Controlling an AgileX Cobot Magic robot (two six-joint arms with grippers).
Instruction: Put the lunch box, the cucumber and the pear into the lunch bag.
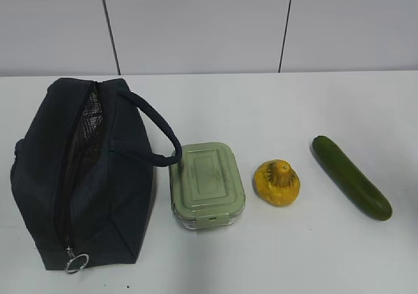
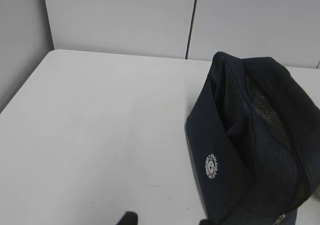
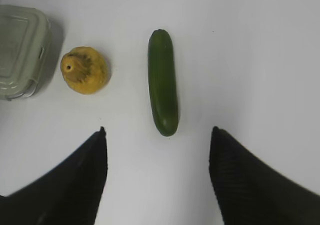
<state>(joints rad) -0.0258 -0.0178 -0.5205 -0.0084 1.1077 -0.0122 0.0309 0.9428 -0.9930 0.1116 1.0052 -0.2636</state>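
Note:
The dark navy lunch bag (image 1: 78,170) stands at the left with its top zipper open, mesh lining showing and the silver ring pull (image 1: 76,263) at the near end; it also shows in the left wrist view (image 2: 255,140). The sage-green lunch box (image 1: 207,184) sits right of it, also in the right wrist view (image 3: 17,50). The yellow pear (image 1: 277,183) (image 3: 84,70) lies right of the box. The cucumber (image 1: 351,176) (image 3: 163,81) lies furthest right. My right gripper (image 3: 159,131) is open and empty, high above the table. Only the fingertips (image 2: 127,218) of my left gripper (image 2: 165,220) show, apart, left of the bag.
The white table (image 1: 274,111) carries everything and ends at a pale panelled wall (image 1: 196,26) behind. Its left edge shows in the left wrist view (image 2: 25,85). Neither arm appears in the exterior view.

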